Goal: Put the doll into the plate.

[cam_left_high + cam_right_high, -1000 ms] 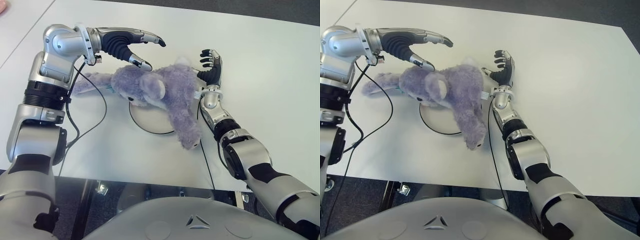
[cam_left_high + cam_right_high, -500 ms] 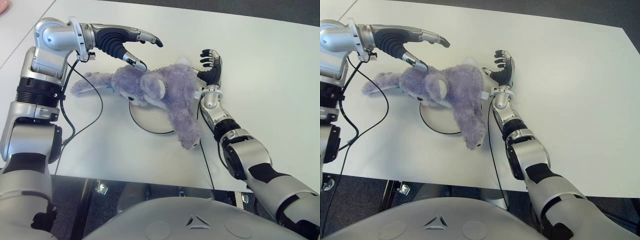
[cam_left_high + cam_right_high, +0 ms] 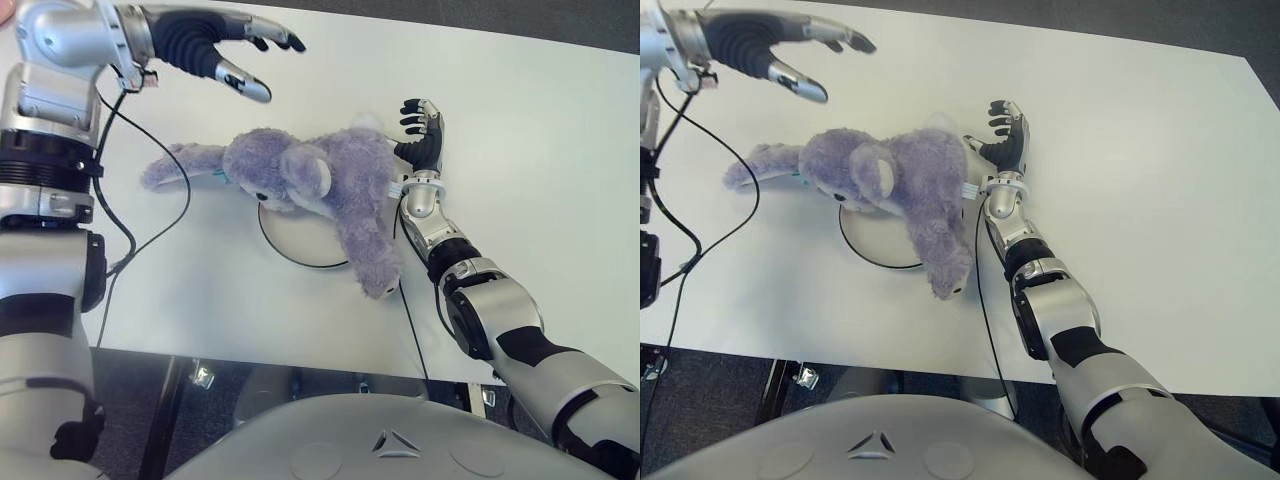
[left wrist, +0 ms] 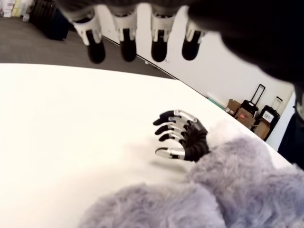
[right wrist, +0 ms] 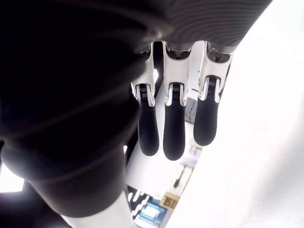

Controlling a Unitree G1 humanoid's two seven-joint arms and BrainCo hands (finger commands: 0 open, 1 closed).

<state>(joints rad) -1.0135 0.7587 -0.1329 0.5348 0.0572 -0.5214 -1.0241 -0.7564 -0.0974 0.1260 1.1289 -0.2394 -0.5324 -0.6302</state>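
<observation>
No lettering, label, brand, number or sign reads anywhere here, on any surface in any view
</observation>
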